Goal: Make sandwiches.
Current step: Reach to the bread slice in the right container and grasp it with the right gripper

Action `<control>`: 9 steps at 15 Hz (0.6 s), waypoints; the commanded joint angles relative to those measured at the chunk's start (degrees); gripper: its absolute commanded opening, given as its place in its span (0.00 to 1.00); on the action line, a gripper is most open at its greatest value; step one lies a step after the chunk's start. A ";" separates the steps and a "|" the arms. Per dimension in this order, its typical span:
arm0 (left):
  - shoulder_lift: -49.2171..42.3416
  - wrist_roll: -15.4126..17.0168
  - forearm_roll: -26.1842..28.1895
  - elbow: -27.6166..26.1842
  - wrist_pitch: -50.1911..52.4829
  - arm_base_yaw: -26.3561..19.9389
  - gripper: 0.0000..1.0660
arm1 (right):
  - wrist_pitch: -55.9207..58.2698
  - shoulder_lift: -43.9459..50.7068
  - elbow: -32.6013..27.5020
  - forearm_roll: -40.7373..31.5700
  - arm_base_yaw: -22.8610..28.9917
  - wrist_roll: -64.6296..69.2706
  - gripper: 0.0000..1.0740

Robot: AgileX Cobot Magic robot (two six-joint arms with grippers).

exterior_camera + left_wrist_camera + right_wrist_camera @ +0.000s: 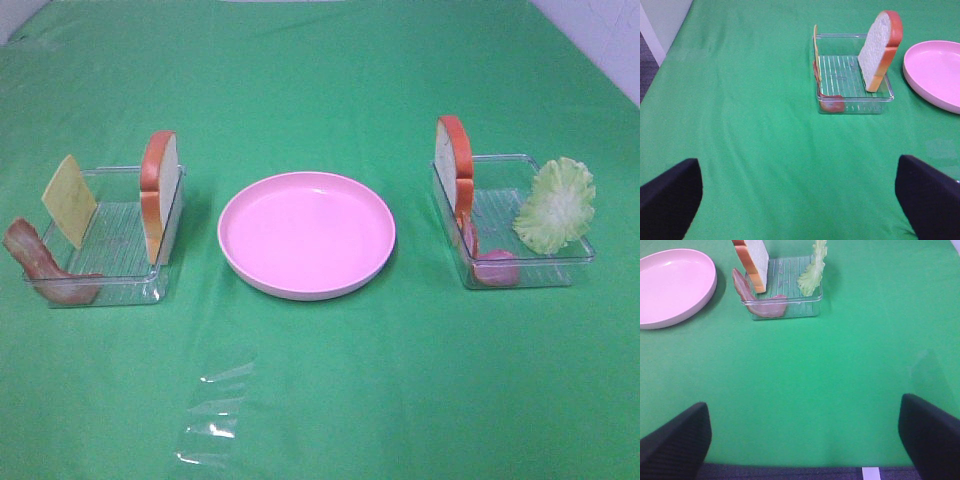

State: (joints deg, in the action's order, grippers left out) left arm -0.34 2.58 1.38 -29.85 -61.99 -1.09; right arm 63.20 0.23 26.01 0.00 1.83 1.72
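No stacked sandwich shows; its parts lie apart. The left clear tray [120, 285] holds an upright bread slice [160, 195], a yellow cheese square [69, 200] and a bacon strip [45, 265]. The right clear tray [540, 275] holds another bread slice [455, 165], a lettuce leaf [556, 205] and a pinkish bacon strip [495, 268]. My left gripper [800, 200] is open and empty, well short of the left tray [855, 107]. My right gripper [802, 440] is open and empty, well short of the right tray [805, 310]. Neither gripper shows in the exterior high view.
A round pink plate [306, 233] sits bare between the two trays. A crumpled piece of clear film [215, 415] lies on the green cloth [400, 400] near the front. The table's left edge shows in the left wrist view [655, 45].
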 commanded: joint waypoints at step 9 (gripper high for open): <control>-1.15 0.06 -0.17 0.17 0.29 0.00 0.94 | 0.80 -41.77 19.82 -7.28 0.00 0.29 0.91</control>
State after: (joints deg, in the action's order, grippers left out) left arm -0.34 2.58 1.38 -29.85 -61.99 -1.09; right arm 64.00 -40.85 45.09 -6.70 1.83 2.18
